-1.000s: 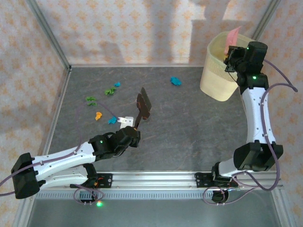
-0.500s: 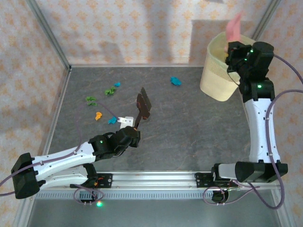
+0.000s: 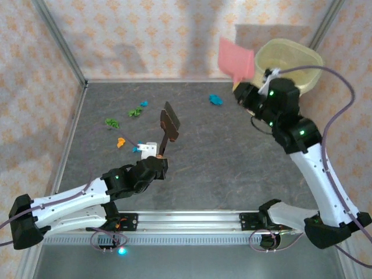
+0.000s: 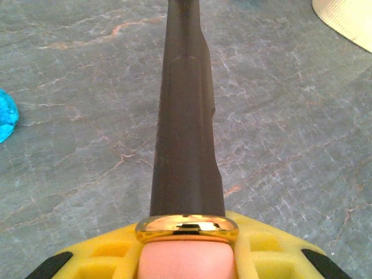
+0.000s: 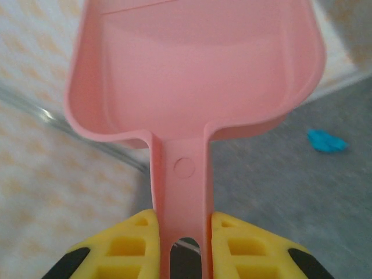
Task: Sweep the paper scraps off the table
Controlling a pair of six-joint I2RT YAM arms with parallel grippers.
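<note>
My left gripper is shut on the pink handle of a dark brush, whose head is raised above the table. The left wrist view shows the brush running straight ahead from the yellow fingers. My right gripper is shut on the pink dustpan, held in the air left of the bin. Its handle sits between the yellow fingers; the pan looks empty. Paper scraps lie on the table: teal, green, orange, teal.
A cream perforated bin stands in the far right corner, right behind the right arm; its edge shows in the left wrist view. Patterned peach walls and aluminium rails close off the table at the back and sides.
The right arm has swung the pink dustpan up out of the bin and leftwards over the table's back edge. The left arm has moved the brush slightly left and away.
</note>
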